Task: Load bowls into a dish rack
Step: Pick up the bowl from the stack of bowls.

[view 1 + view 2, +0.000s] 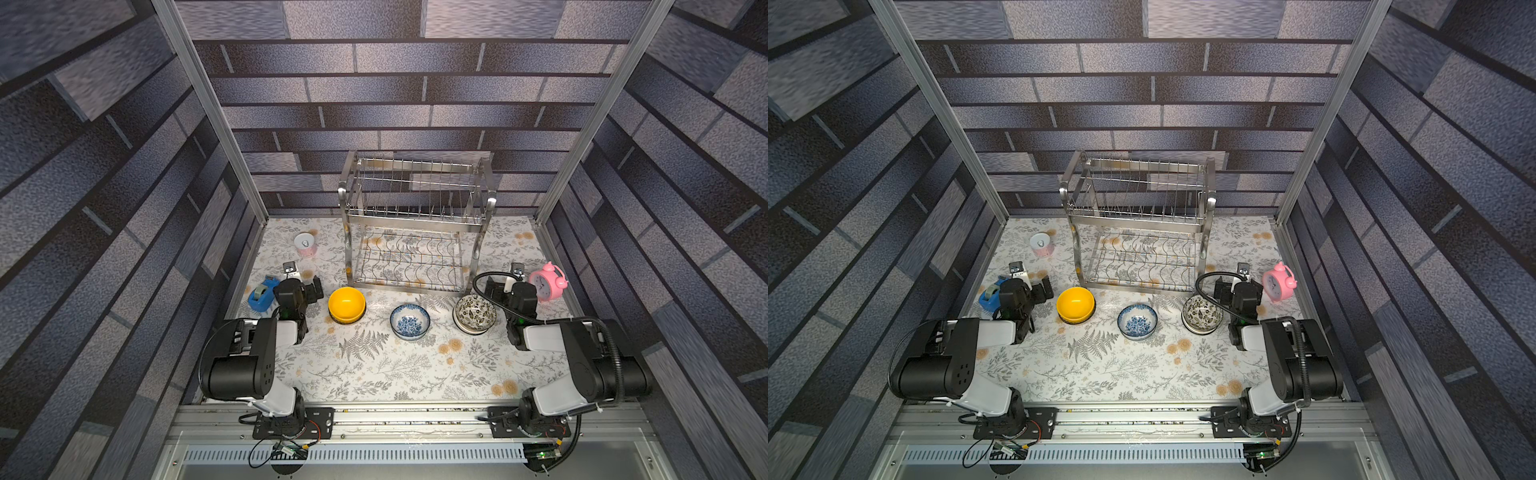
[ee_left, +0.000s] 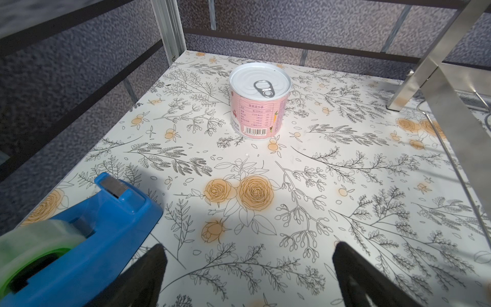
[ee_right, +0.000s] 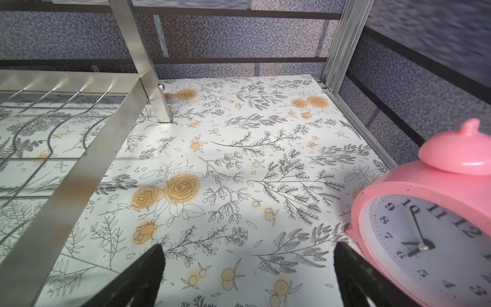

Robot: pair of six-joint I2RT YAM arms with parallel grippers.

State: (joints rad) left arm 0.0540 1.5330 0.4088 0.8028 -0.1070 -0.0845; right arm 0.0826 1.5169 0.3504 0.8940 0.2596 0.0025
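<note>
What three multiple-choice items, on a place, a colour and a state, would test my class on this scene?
1. Where is the blue-and-white bowl? A between the yellow bowl and the leaf-patterned bowl; B on the upper tier of the dish rack; C on its lower tier.
2. What colour is the alarm clock? A blue; B pink; C green.
3. What state is the dish rack in? A full; B holding one bowl; C empty.
Key: 1 A, it is the middle of the row; 2 B, its whole case is pink; 3 C, both tiers show bare wire.
</note>
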